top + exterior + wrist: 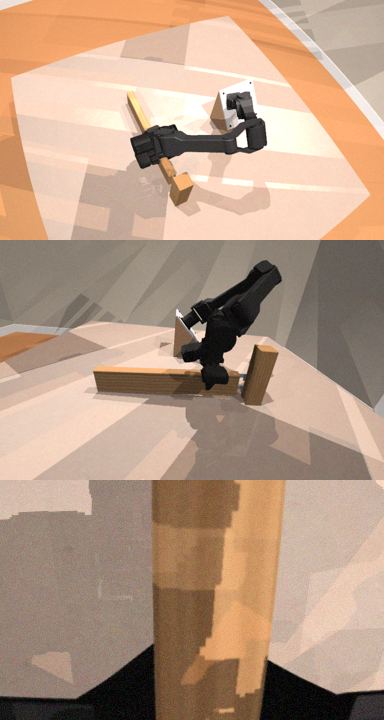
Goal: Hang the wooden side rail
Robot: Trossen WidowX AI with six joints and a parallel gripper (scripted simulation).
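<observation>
The wooden side rail [137,108] [141,381] [215,580] is on edge, close above or touching the table; its far end is at or very near the table top. My gripper [155,148] [212,379] [195,651] is shut on the rail near its hook end, a finger on each side. The headboard post [181,188] [261,375] stands just beyond that end. Two steel hooks, an upper one [242,376] and a lower one [240,387], bridge the narrow gap and reach the post's near side. The slot and pins are hidden, so I cannot tell whether the hooks sit on the pins.
The arm's base is fixed to a white plate [239,84] on a wooden wedge [217,113] [181,341], off to the side of the rail. The forearm [203,143] spans from there to the rail. Patchy shadows cover the table [254,209] [70,438] around the post.
</observation>
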